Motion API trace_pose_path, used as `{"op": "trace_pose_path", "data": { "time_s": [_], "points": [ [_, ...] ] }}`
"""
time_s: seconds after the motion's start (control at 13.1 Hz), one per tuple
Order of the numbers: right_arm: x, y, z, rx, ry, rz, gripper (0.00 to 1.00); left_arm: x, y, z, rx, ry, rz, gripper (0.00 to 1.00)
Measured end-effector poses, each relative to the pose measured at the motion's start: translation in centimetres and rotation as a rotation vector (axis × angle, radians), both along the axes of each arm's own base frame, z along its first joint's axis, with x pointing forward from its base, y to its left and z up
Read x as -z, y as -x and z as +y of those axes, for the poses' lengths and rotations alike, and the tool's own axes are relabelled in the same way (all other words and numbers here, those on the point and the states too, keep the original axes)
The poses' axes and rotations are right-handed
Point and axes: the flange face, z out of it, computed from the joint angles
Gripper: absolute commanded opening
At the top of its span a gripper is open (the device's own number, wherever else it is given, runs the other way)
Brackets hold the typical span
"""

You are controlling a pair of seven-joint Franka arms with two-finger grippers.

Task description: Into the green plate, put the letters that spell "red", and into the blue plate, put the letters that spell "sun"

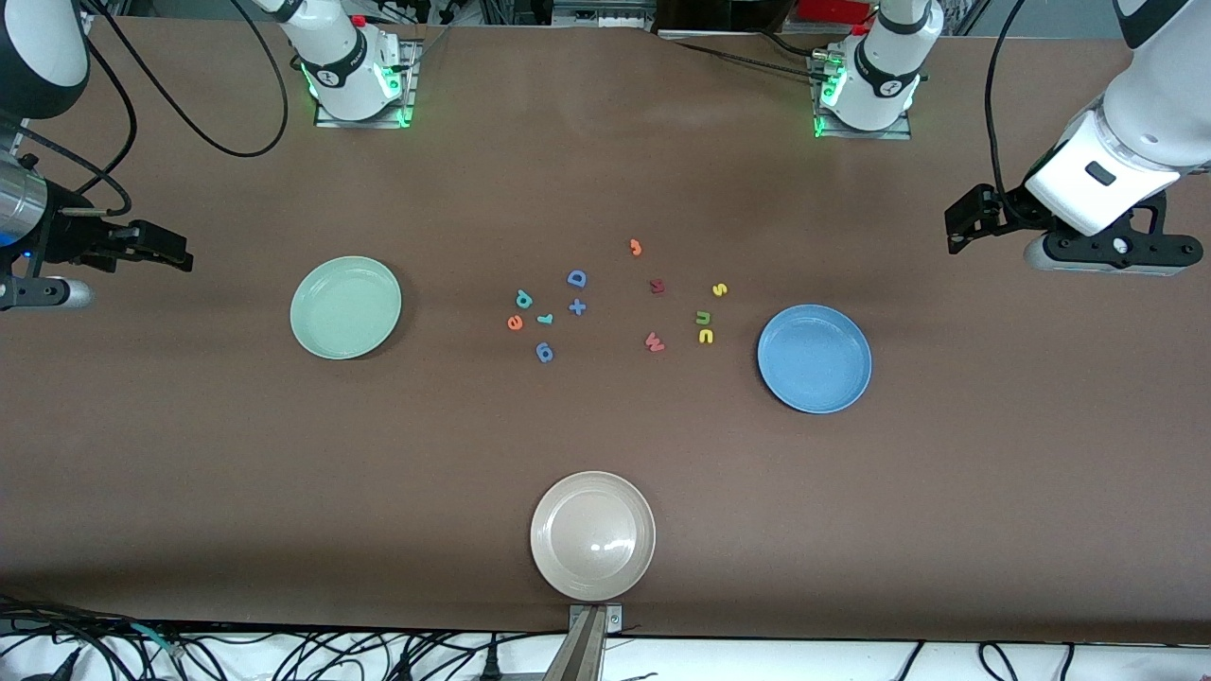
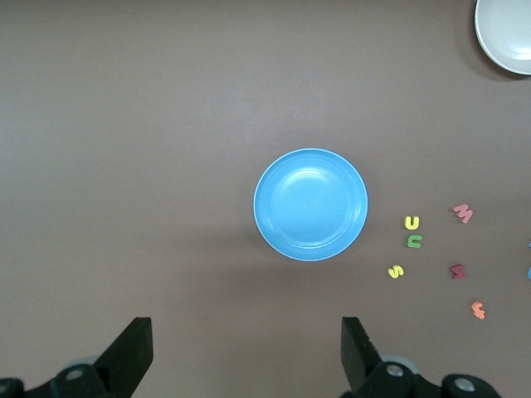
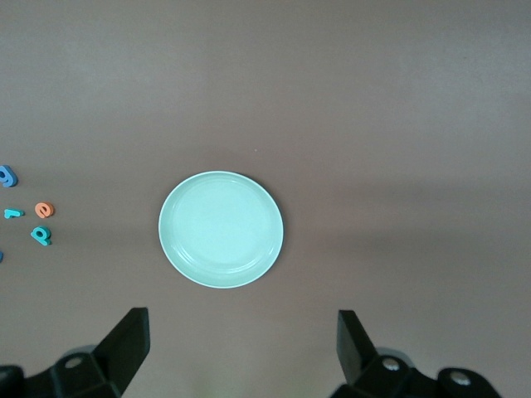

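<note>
The green plate (image 1: pixel 346 307) (image 3: pixel 221 240) lies empty toward the right arm's end of the table. Beside it, toward the table's middle, lie the teal "d" (image 1: pixel 524 299) (image 3: pixel 41 235), orange "e" (image 1: pixel 515 323) (image 3: pixel 44 210) and teal "r" (image 1: pixel 545 319) (image 3: pixel 12 213). The blue plate (image 1: pixel 814 358) (image 2: pixel 310 204) lies empty toward the left arm's end. Close by it lie the yellow "s" (image 1: pixel 719 289) (image 2: pixel 396 271), green "n" (image 1: pixel 703 317) (image 2: pixel 413 241) and yellow "u" (image 1: pixel 705 336) (image 2: pixel 411 222). My right gripper (image 1: pixel 175 251) (image 3: pixel 242 344) and left gripper (image 1: pixel 960 227) (image 2: pixel 246 348) hang open and empty over the table's ends.
A beige plate (image 1: pixel 592 535) sits near the front edge. Other letters lie among the task's: a blue "D" (image 1: pixel 577 278), a blue plus (image 1: pixel 577 306), a blue "q" (image 1: pixel 544 353), an orange letter (image 1: pixel 636 248), a dark red letter (image 1: pixel 657 286), a red "w" (image 1: pixel 654 342).
</note>
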Motion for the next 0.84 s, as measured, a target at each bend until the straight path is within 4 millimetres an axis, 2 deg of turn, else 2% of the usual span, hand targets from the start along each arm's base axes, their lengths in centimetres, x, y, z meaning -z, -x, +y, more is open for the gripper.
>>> {"op": "trace_pose_path", "data": {
  "time_s": [0.84],
  "points": [
    [0.34,0.00,0.01,0.000,0.000,0.013,1.00,0.00,0.01,-0.07,0.001,0.000,0.000,1.00]
  ]
}}
